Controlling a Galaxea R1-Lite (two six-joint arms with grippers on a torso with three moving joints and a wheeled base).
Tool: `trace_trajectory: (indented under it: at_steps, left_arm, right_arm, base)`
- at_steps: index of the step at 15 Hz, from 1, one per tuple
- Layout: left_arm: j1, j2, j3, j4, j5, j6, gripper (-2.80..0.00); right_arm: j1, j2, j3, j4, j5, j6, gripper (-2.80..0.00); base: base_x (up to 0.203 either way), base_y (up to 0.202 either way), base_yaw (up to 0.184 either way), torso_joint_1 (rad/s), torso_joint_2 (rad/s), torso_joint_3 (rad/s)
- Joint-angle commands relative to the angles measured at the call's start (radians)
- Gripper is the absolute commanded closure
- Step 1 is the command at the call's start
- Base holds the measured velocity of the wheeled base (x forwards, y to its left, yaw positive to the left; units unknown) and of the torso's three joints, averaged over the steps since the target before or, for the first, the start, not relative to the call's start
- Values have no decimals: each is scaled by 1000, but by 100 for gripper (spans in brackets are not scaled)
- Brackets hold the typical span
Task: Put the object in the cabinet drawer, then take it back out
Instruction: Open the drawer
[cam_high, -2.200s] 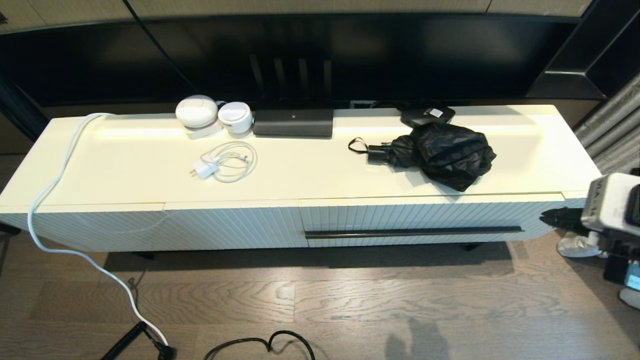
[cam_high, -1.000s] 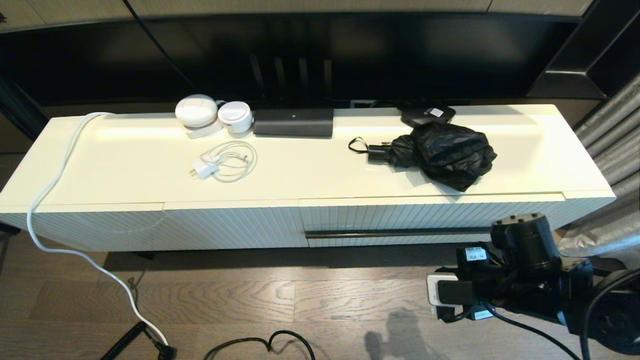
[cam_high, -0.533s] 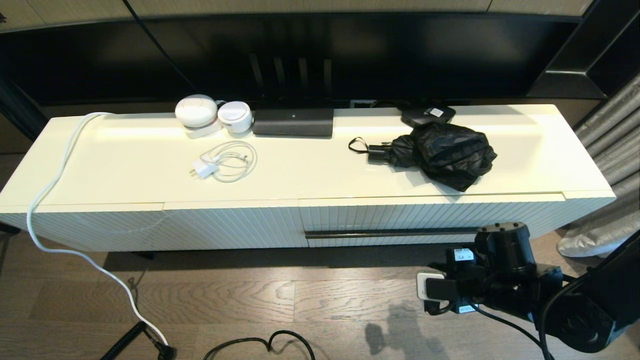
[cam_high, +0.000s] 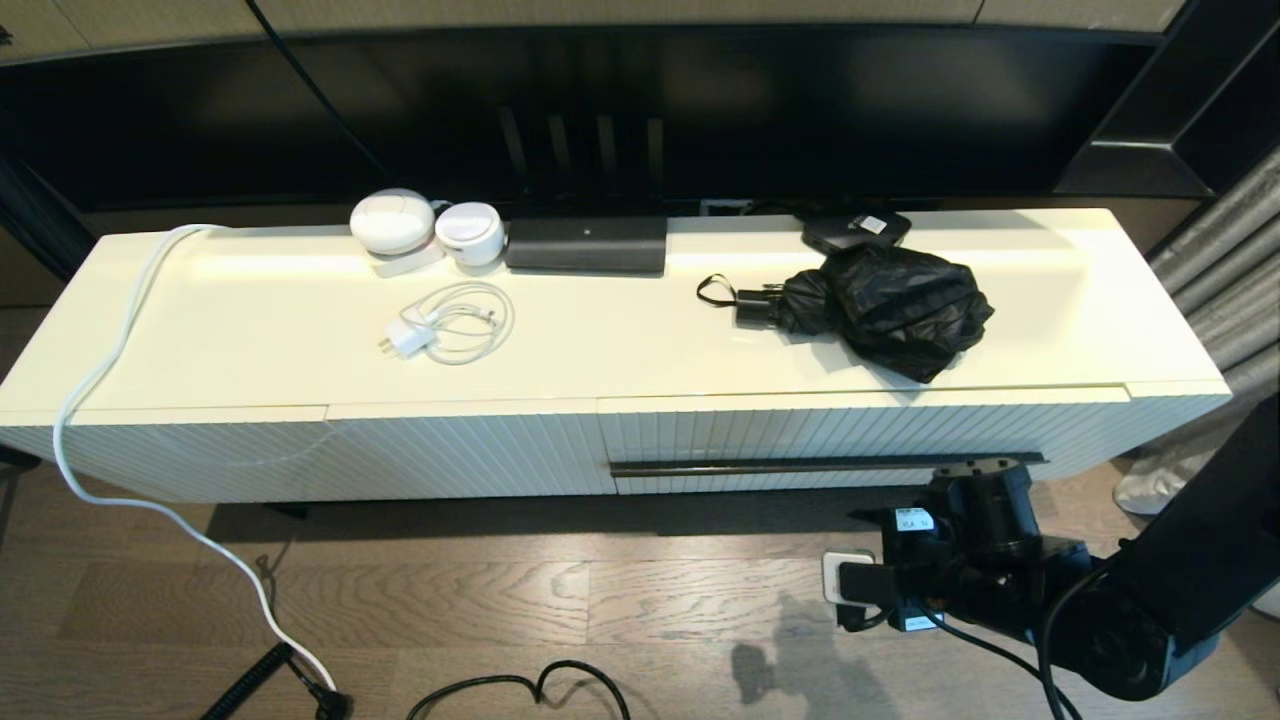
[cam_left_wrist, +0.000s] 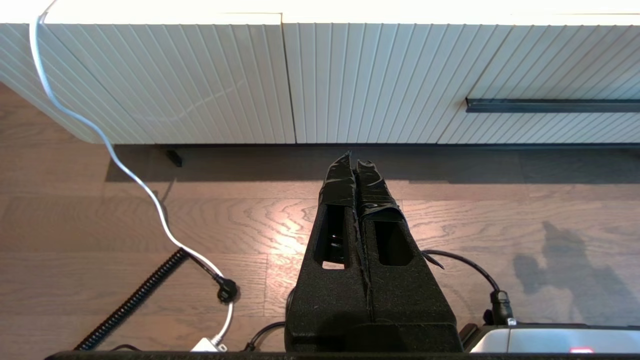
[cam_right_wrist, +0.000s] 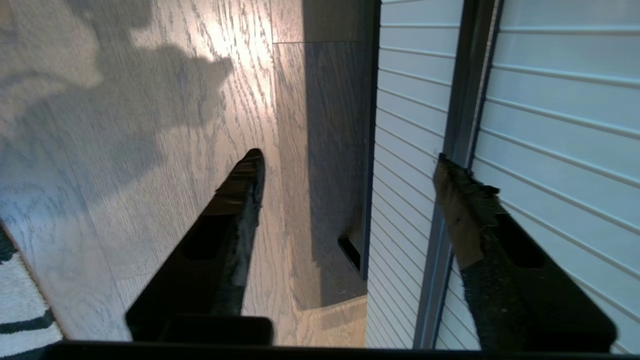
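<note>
Since the earlier frames my right gripper (cam_right_wrist: 345, 165) has swung in low from the right and spread its fingers, one fingertip (cam_right_wrist: 452, 175) now short of the black bar handle (cam_high: 800, 464) of the closed cabinet drawer (cam_high: 860, 432), set up for a pull, I judge. Folding umbrella (cam_high: 880, 305) lies on the cabinet top (cam_high: 620, 350) above the drawer, untouched. Flat black box (cam_high: 855, 230) sits just behind it; charger cable (cam_high: 450, 325) well left. Left gripper (cam_left_wrist: 356, 167) parked, fingers together, over the floor.

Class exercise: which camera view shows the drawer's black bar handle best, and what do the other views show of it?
The head view: the handle runs nearly full length across the closed drawer, hidden only behind the right hand. The right wrist view shows a short close stretch; the left wrist view shows one end.
</note>
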Motion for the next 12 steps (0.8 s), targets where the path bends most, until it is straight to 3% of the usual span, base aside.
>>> trace_trajectory:
  at_steps: [1,12]
  left_arm:
    - [1,1,0,-1,0,-1,0]
    - [1,1,0,-1,0,-1,0]
  right_arm:
    - [-1,19,-5,-10,0,-7,-280]
    - [-34,169,-155,-53,-2,0,-280]
  base:
    - [0,0,0,0,0,0]
    - [0,0,0,0,0,0]
